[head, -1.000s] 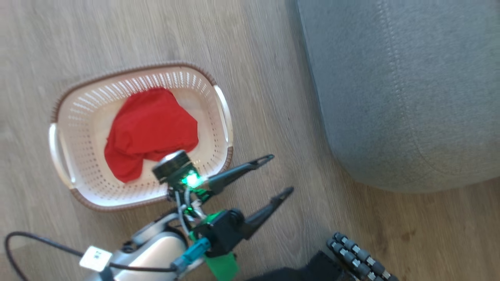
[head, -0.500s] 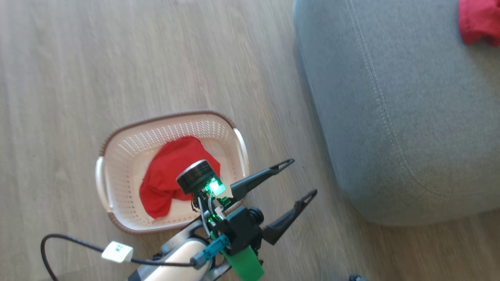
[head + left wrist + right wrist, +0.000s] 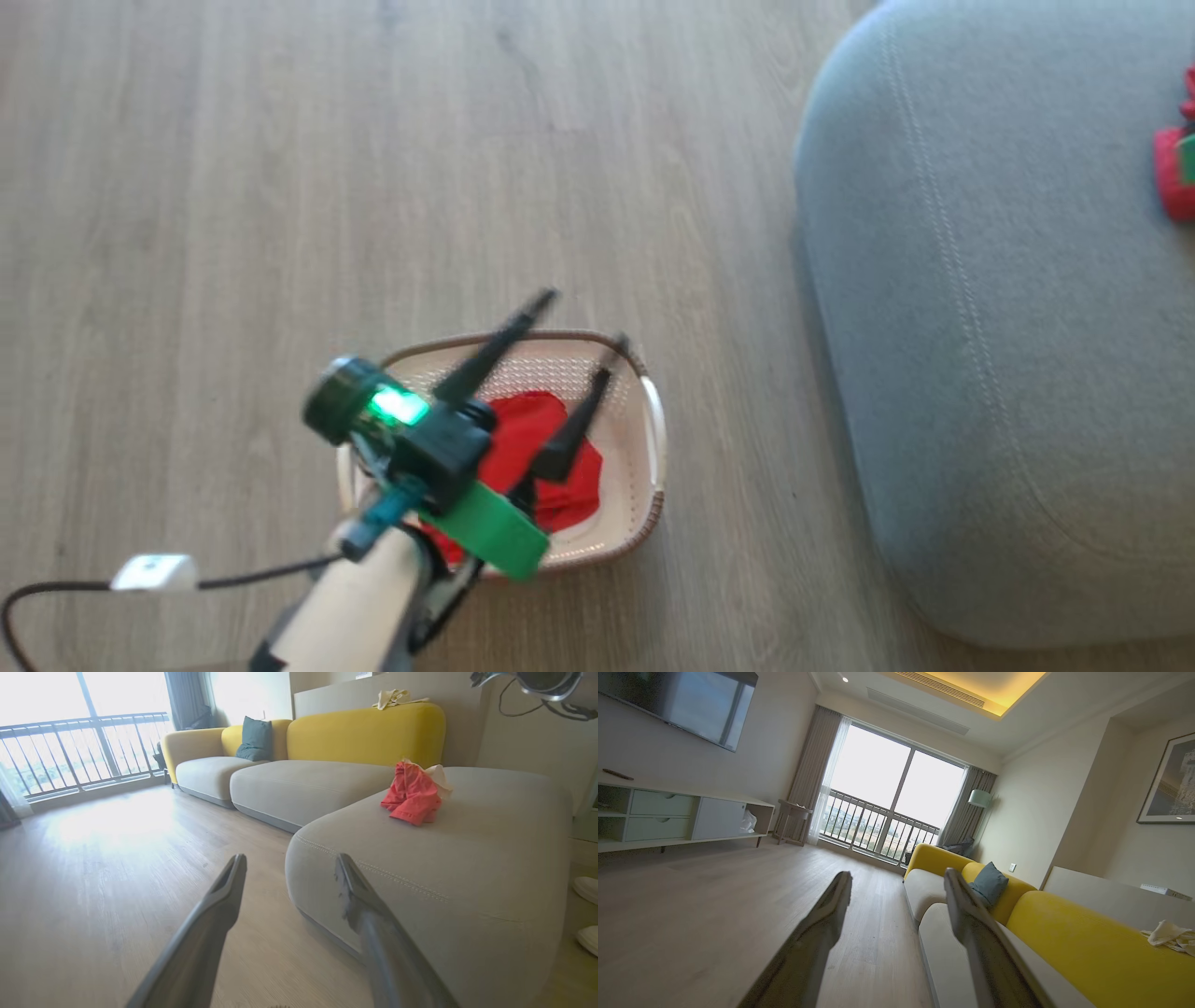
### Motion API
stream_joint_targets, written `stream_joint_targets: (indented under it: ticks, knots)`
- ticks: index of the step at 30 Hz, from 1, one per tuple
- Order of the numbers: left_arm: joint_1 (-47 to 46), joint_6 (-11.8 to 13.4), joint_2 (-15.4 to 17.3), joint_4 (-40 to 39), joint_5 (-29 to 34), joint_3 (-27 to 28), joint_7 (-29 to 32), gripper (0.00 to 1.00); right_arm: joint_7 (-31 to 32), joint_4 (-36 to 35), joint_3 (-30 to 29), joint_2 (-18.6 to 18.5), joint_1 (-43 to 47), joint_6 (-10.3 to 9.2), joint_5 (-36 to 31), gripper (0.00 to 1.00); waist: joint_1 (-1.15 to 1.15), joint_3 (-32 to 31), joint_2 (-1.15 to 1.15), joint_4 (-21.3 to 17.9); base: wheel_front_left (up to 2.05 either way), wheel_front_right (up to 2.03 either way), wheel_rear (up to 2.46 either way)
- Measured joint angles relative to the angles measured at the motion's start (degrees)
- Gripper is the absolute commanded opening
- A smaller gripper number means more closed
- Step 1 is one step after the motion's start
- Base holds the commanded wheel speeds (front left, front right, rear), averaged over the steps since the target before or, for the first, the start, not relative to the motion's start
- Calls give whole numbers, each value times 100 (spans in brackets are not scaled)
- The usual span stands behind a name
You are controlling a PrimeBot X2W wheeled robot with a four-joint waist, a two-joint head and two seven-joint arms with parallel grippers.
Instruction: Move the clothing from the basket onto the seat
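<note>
Left gripper [image 3: 586, 319] hung over basket [image 3: 655, 504], fingers apart, empty; right gripper [image 3: 897, 873] fingers apart too. Red garment [image 3: 583, 490] lay in basket, second garment [image 3: 413, 794] on seat [image 3: 1008, 373]. Probably best: drop straight, pinch bunched middle.

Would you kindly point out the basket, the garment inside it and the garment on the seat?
basket [image 3: 659, 434], head view, white handle.
garment in basket [image 3: 574, 495], head view, red fold.
garment on seat [image 3: 411, 795], left wrist view, red middle.
</note>
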Motion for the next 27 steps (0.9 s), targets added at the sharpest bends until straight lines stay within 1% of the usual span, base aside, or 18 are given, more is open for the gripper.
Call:
stream_joint_targets:
  ticks: [3,7,11,15,19,20,21,22,23,27]
  knots:
    - [13,94,-88,24,23,400,0,100,0,-322,160,104,360,0,40,100,0,-112,0,170,0,0,0]
    - [179,233,-160,91,41,877,0,100,0,-633,333,412,876,0,54,100,0,-252,0,352,0,0,0]
    - [344,350,-243,193,88,1201,0,100,0,-881,366,672,1291,0,109,100,0,-342,0,507,0,0,0]
    - [451,502,-314,266,97,1403,0,100,0,-999,423,896,1688,0,141,100,0,-383,0,646,0,0,0]
    - [530,617,-347,388,-62,1605,0,100,0,-977,443,1099,2173,0,187,100,0,-430,0,758,0,0,0]
    - [530,617,-347,388,-62,1605,0,100,0,-977,443,1099,2173,0,187,100,0,-430,0,758,0,0,0]
    - [631,676,-350,424,-63,1613,0,100,0,-956,399,1228,2439,-1,190,100,0,-446,0,812,0,0,0]
    - [684,728,-357,424,-70,1604,0,100,0,-950,397,1290,2564,0,189,100,0,-451,0,836,0,0,0]
    - [684,728,-357,424,-70,1604,0,100,0,-950,397,1290,2564,0,189,100,0,-451,0,836,0,0,0]
    - [794,922,-369,469,-177,1562,0,100,1,-926,342,1502,2955,-1,159,100,0,-449,0,916,0,0,0]
